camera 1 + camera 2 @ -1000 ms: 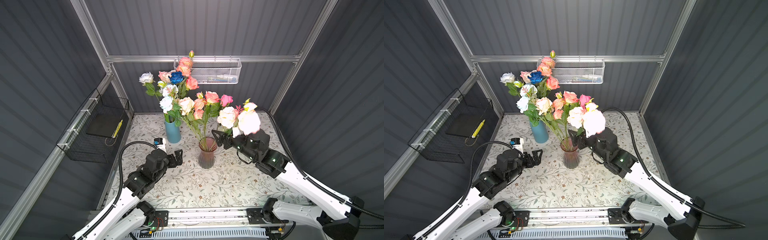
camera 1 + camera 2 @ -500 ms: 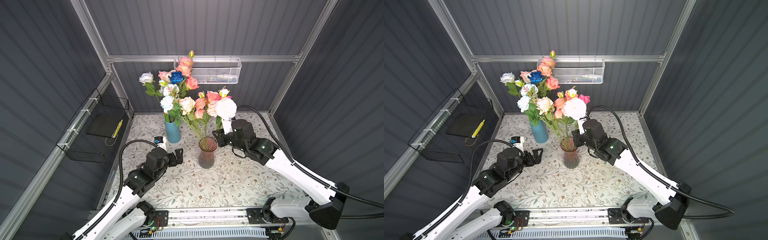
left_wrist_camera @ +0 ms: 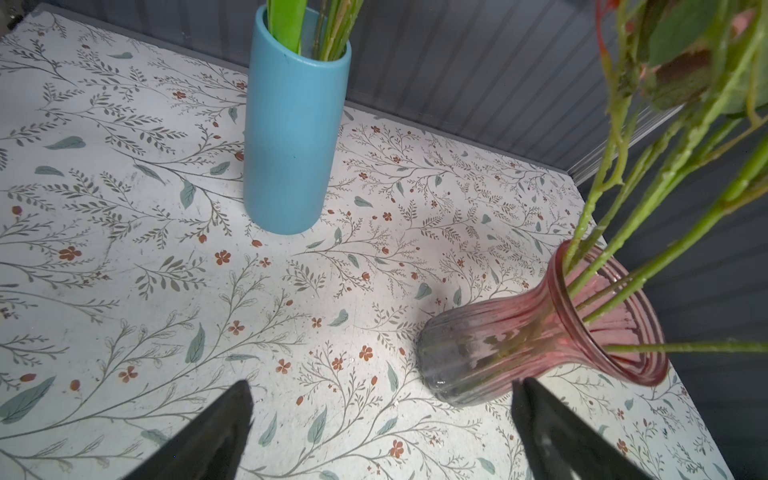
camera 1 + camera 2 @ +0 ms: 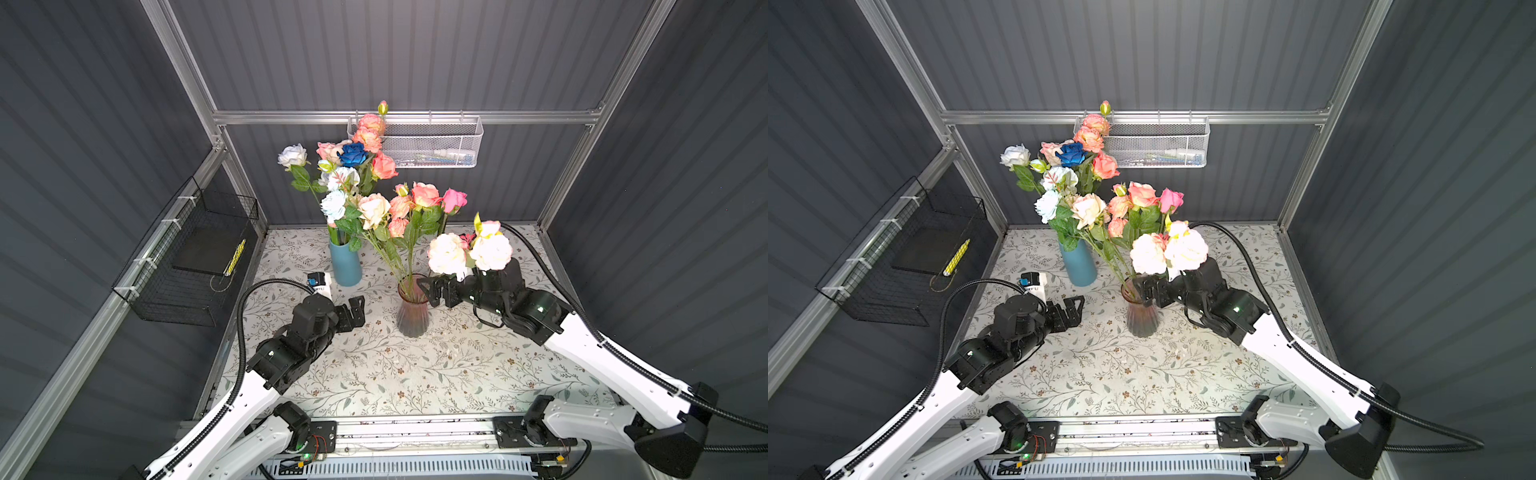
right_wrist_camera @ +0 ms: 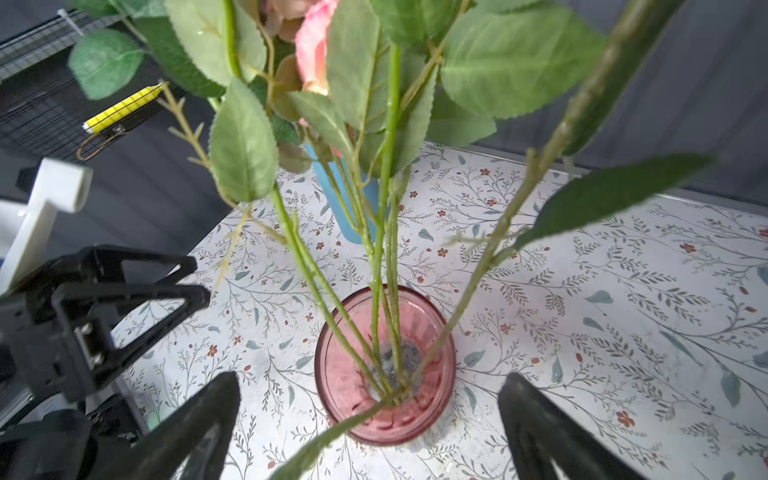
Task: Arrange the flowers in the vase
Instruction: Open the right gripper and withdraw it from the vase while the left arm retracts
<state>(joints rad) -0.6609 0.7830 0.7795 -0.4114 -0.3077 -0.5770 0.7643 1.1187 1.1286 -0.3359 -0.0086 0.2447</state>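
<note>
Just spreading right gripper (image 5: 370,386) wide, leaving cream flowers (image 4: 490,251) placed in vase (image 4: 412,316), leaning toward three o'clock; holding left gripper (image 3: 384,384) open, empty.

Showing ribbed, glossy glass on the pink vase (image 3: 490,345), smooth matt finish on the blue vase (image 3: 291,137), matt printed covering on the table (image 3: 124,291).

White links (image 4: 602,368), black joints (image 4: 536,316), ribbed black cables (image 4: 241,332), green lights (image 4: 539,308).
</note>
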